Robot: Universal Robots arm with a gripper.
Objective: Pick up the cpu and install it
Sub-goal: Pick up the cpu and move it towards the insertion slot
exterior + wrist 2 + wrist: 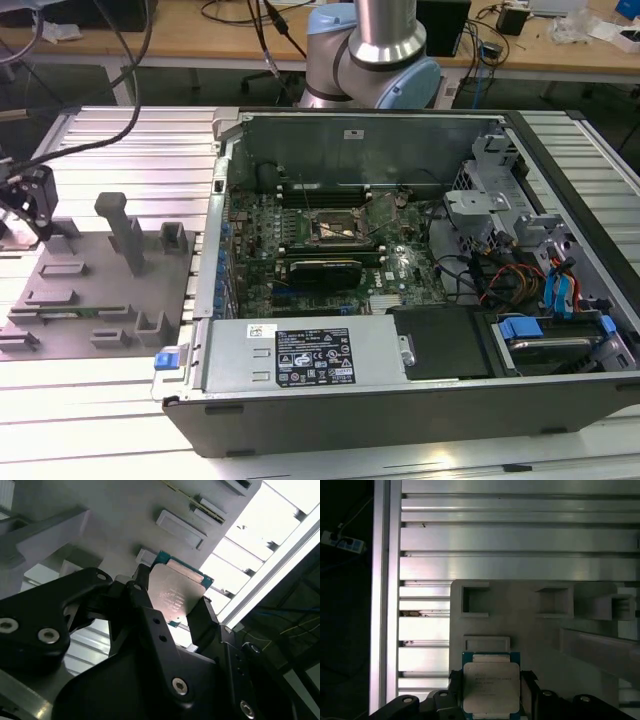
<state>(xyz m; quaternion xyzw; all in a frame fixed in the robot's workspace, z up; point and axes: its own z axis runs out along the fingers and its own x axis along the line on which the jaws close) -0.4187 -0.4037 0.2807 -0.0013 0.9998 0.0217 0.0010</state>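
Your gripper is clamped on the cpu, which sits flat between its jaws with the metal top showing, right over the grey tray, the open case well apart from it.

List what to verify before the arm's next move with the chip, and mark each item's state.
1. Chip sits between the pincer fingers, one against each of two opposite edges, in both wrist views: ok.
2. Chip lies square to the pincer in the first wrist view: ok.
3. Chip lifted off the grey tray: cannot tell.
4. Computer case open on top: ok.
5. Socket open and empty: cannot tell.
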